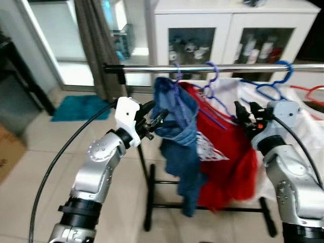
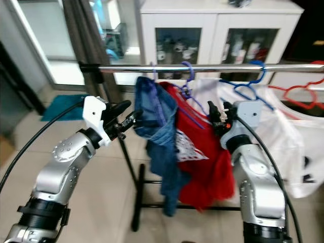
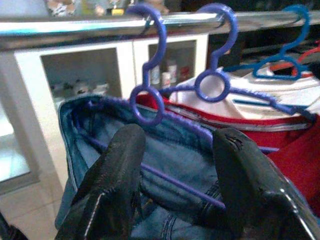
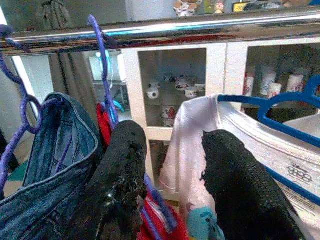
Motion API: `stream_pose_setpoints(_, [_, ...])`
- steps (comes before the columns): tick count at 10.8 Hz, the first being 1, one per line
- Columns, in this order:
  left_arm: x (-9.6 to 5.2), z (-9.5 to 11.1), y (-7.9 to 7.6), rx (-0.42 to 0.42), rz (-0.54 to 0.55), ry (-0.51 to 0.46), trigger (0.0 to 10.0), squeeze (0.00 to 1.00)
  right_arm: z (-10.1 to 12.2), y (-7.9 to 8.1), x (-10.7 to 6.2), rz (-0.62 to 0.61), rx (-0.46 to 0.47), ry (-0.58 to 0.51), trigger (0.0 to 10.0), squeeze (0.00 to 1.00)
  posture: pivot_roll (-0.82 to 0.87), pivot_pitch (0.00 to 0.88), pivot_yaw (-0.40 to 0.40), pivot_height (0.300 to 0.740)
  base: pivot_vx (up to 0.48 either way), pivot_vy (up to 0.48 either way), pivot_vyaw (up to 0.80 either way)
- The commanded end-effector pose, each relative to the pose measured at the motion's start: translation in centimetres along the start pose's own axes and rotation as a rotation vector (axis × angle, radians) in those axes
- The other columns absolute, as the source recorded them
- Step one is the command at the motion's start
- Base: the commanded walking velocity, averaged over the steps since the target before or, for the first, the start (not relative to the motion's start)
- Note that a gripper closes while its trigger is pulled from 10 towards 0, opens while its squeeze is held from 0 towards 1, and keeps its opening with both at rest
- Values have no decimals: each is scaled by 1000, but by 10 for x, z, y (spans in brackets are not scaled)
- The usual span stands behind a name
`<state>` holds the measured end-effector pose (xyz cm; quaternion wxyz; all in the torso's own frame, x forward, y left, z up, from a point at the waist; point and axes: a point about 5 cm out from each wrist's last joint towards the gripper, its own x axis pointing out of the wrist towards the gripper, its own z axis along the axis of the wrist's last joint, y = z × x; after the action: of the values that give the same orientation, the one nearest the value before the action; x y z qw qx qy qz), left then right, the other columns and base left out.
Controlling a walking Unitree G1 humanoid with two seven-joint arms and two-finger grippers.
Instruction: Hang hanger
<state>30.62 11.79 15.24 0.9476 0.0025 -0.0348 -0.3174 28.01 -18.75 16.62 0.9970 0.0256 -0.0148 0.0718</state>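
Closest to us, our left pincer (image 1: 156, 119) sits spread apart right against the denim garment (image 1: 177, 136), fingers (image 3: 112, 185) either side of the cloth but not clamped on anything afaict. Right pincer (image 1: 246, 115) is also released, just beside the red shirt (image 1: 225, 162) and the white shirt (image 4: 235, 135), gripping nothing.

The task's thing, the purple hanger (image 3: 148, 97) w/ the denim on it, looks already hooked over the metal rail (image 1: 212, 68), next to a second purple hanger (image 3: 213, 85). Further along the rail are a blue hanger (image 1: 273, 86) and a red one.

Handling-wise, imo the plastic hanger is light and stiff but thin, and the denim is floppy and heavier, so it'll swing. Best to grab near the neck ring under the hook, not the cloth.

Behind it all: a white cabinet (image 1: 233, 30) w/ glass doors.
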Motion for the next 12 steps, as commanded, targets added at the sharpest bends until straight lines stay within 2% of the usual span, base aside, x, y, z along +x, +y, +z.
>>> stream_pose_setpoints(1, [-1,2,0,16,8,1,10000,0,5,3,3,13,-8,-18,10000,0,-162,0,69,740,0,-356,0])
stream_pose_setpoints(4, [-4,2,4,26,23,12,10000,0,12,7,8,28,-27,-20,10000,0,-168,0,67,740,0,-352,0])
stream_pose_setpoints(7, [-4,0,4,31,36,19,10000,0,4,7,9,23,-33,1,10000,0,-134,0,48,740,0,-352,0])
stream_pose_setpoints(8, [-10,3,8,46,60,19,10000,0,3,11,16,29,-20,4,10000,0,-106,0,36,740,0,-244,0])
stream_pose_setpoints(9, [-16,2,11,25,65,48,10000,0,2,11,26,10,25,16,10000,27,-98,0,40,740,0,0,0])
stream_pose_setpoints(10, [-17,0,11,25,45,60,10000,0,0,7,32,-11,15,36,10000,1000,-103,0,48,740,0,0,0])
stream_pose_setpoints(12, [-10,1,5,11,-70,72,10000,0,1,-3,53,1,-96,85,10000,1000,-132,0,90,740,0,0,0])
